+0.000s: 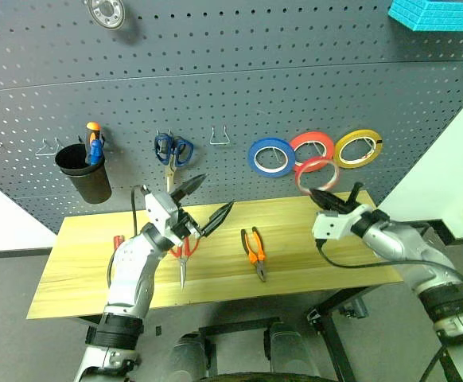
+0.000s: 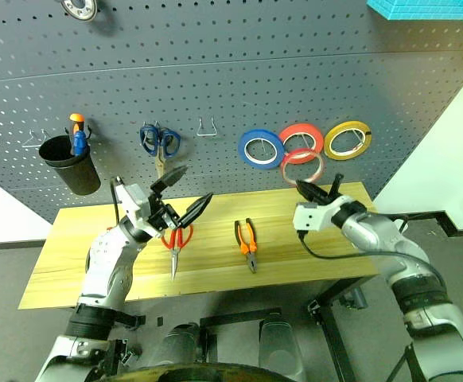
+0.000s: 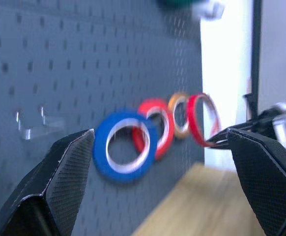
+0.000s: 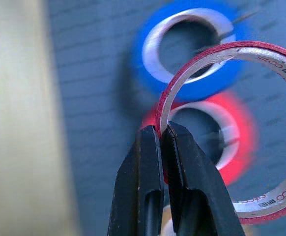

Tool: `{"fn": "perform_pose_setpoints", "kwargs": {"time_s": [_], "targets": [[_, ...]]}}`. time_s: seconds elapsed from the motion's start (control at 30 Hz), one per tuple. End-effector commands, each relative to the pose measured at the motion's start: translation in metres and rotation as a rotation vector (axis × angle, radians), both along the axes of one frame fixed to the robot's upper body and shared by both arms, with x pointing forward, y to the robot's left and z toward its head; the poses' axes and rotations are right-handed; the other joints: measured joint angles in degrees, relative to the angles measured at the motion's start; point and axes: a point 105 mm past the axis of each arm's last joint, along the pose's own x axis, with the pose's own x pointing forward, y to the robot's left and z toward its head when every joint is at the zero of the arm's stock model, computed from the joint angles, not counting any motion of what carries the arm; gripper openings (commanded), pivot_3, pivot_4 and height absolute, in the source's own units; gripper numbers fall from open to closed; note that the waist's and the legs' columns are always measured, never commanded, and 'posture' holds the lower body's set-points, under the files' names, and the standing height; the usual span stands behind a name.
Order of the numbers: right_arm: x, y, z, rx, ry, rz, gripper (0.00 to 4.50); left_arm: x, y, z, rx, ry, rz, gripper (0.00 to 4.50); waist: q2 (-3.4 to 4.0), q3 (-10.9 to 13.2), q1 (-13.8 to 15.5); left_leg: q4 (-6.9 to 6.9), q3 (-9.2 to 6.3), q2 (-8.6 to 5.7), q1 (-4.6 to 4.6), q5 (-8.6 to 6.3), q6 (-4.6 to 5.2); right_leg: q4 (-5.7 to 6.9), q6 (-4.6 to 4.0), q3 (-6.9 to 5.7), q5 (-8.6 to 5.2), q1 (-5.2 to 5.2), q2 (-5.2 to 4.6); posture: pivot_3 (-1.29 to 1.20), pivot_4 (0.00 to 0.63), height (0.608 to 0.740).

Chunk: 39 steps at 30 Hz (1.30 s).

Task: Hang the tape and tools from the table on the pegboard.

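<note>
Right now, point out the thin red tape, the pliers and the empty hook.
thin red tape (image 1: 314,175), left eye view, its band.
pliers (image 1: 254,248), left eye view, orange handles.
empty hook (image 1: 219,137), left eye view, wire.

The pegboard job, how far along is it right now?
Nothing of the task is hung on the pegboard yet. In hand: the right gripper pinches the thin red tape, raised near the hanging rolls. Left: the pliers, red-handled scissors and red-handled screwdriver lie on the table.

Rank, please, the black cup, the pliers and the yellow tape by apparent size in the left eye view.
1. Black cup
2. Pliers and yellow tape: alike in extent, so I won't rank them.
</note>
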Motion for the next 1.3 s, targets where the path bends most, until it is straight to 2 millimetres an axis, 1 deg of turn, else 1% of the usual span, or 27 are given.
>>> {"fn": "perform_pose_setpoints", "kwargs": {"time_s": [0.03, 0.1, 0.2, 0.33, 0.43, 0.53, 0.63, 0.7, 0.8, 0.87, 0.9, 1.0, 1.07, 1.1, 1.17, 1.27, 1.3], "targets": [[0.011, -0.001, 0.02, -0.02, -0.059, 0.005, 0.02, 0.001, -0.009, 0.012, -0.015, -0.011, -0.058, 4.5, -0.01, 0.0, 0.0, -0.03, -0.01, 0.0, 0.0, 0.0, 0.0, -0.01, 0.0, 0.0, 0.0, 0.0, 0.0, -0.12, 0.032, 0.74], [0.017, -0.002, 0.027, -0.014, -0.074, -0.001, 0.02, 0.0, -0.016, 0.006, 0.001, 0.04, -0.115, 4.5, 0.0, 0.0, -0.1, -0.06, 0.0, -0.01, 0.01, 0.0, 0.01, -0.03, 0.02, 0.01, -0.02, 0.01, 0.0, -0.12, 0.029, 0.74], [0.023, -0.004, 0.032, -0.018, -0.07, -0.003, 0.02, -0.005, -0.021, -0.003, 0.024, 0.097, -0.171, 4.5, 0.0, 0.0, -0.3, -0.05, 0.0, -0.02, 0.01, -0.01, 0.02, -0.03, 0.02, 0.03, -0.02, 0.01, 0.0, -0.12, 0.027, 0.74], [0.031, -0.007, 0.024, -0.017, 0.011, -0.017, 0.02, -0.007, -0.024, -0.011, 0.042, 0.161, -0.2, 4.5, 0.0, 0.0, -0.3, 0.02, 0.0, -0.02, 0.07, 0.0, 0.02, 0.05, 0.02, 0.04, -0.02, 0.04, 0.01, -0.11, 0.023, 0.74], [0.039, -0.006, 0.02, -0.002, 0.049, -0.028, 0.02, -0.007, -0.025, -0.009, 0.034, 0.161, -0.195, 4.5, 0.0, 0.0, -0.3, 0.02, 0.0, -0.02, 0.24, 0.0, 0.03, 0.06, 0.08, 0.04, -0.05, 0.2, 0.01, -0.11, 0.019, 0.74], [0.042, -0.006, 0.016, -0.006, 0.083, -0.027, 0.02, -0.006, -0.026, -0.01, 0.034, 0.167, -0.195, 4.5, 0.01, -0.1, -0.3, 0.01, 0.0, -0.02, 0.31, 0.01, 0.03, 0.06, 0.04, 0.06, -0.03, 0.26, 0.02, -0.1, 0.017, 0.74], [0.043, -0.006, 0.01, -0.001, 0.133, -0.024, 0.89, -0.007, -0.027, -0.011, 0.035, 0.175, -0.196, 4.5, 0.01, -0.1, -0.3, -0.03, 0.0, -0.02, 0.33, 0.01, 0.03, 0.06, -0.03, 0.08, 0.02, 0.26, 0.02, -0.1, 0.014, 0.74], [0.043, -0.007, 0.01, 0.001, 0.138, -0.022, 1.51, -0.007, -0.027, -0.011, 0.038, 0.176, -0.194, 4.5, 0.01, -0.1, -0.3, -0.03, 0.01, -0.02, 0.33, 0.01, 0.02, 0.06, -0.03, 0.08, 0.02, 0.26, 0.02, -0.1, 0.015, 0.74], [0.041, -0.008, 0.012, -0.028, 0.114, -0.016, 2.58, -0.007, -0.026, -0.013, 0.046, 0.177, -0.18, 4.5, 0.01, -0.1, -0.3, -0.02, 0.02, -0.02, 0.33, 0.01, 0.02, 0.06, -0.03, 0.11, 0.03, 0.26, 0.02, -0.1, 0.018, 0.74], [0.034, -0.006, 0.012, -0.027, 0.121, 0.022, 3.29, -0.007, -0.022, -0.017, 0.066, 0.18, -0.158, 4.5, 0.01, -0.1, -0.2, -0.01, 0.02, -0.02, 0.33, 0.01, 0.02, 0.06, -0.02, 0.11, 0.03, 0.26, 0.02, -0.1, 0.02, 0.74], [0.027, -0.003, 0.01, -0.028, 0.144, 0.055, 3.59, -0.006, -0.019, -0.019, 0.079, 0.184, -0.142, 4.5, 0.01, -0.1, -0.2, -0.02, 0.02, -0.03, 0.34, 0.01, 0.02, 0.07, -0.02, 0.11, 0.02, 0.26, 0.02, -0.11, 0.023, 0.74], [-0.008, 0.013, -0.016, -0.019, 0.332, 0.192, 3.59, -0.004, 0.001, -0.036, 0.161, 0.218, -0.051, 4.5, -0.01, -0.1, -0.2, -0.1, 0.0, -0.01, 0.41, 0.0, 0.03, 0.06, 0.09, 0.12, -0.05, 0.29, 0.04, -0.12, 0.029, 0.74], [-0.023, 0.025, -0.031, 0.075, 0.441, 0.221, 3.59, -0.001, 0.014, -0.051, 0.225, 0.27, 0.011, 4.5, -0.03, -0.1, -0.3, -0.16, 0.01, -0.01, 0.54, -0.01, 0.04, 0.06, 0.25, 0.14, -0.16, 0.38, 0.05, -0.12, 0.033, 0.74], [-0.028, 0.031, -0.035, 0.129, 0.482, 0.224, 3.59, -0.001, 0.019, -0.057, 0.25, 0.289, 0.024, 4.5, -0.03, -0.1, -0.3, -0.15, 0.01, -0.01, 0.6, -0.01, 0.04, 0.06, 0.26, 0.15, -0.17, 0.44, 0.05, -0.12, 0.034, 0.74], [-0.031, 0.041, -0.042, 0.277, 0.575, 0.193, 3.59, -0.002, 0.03, -0.066, 0.277, 0.332, 0.045, 4.5, -0.04, -0.1, -0.8, -0.1, 0.06, -0.01, 0.69, -0.01, 0.04, 0.1, 0.25, 0.21, -0.16, 0.48, 0.05, -0.13, 0.038, 0.74], [-0.039, 0.05, -0.059, 0.38, 0.739, 0.154, 3.59, -0.006, 0.04, -0.076, 0.325, 0.369, 0.05, 4.5, -0.04, -0.1, -1.5, 0.05, 0.06, -0.01, 0.77, -0.01, 0.04, 0.23, 0.22, 0.25, -0.13, 0.54, 0.05, -0.13, 0.041, 0.74], [-0.037, 0.054, -0.066, 0.434, 0.801, 0.108, 3.77, -0.008, 0.044, -0.082, 0.352, 0.394, 0.046, 4.5, -0.05, -0.1, -1.6, 0.07, 0.04, -0.01, 0.78, -0.01, 0.03, 0.25, 0.22, 0.24, -0.13, 0.57, 0.05, -0.13, 0.043, 0.74]]}}
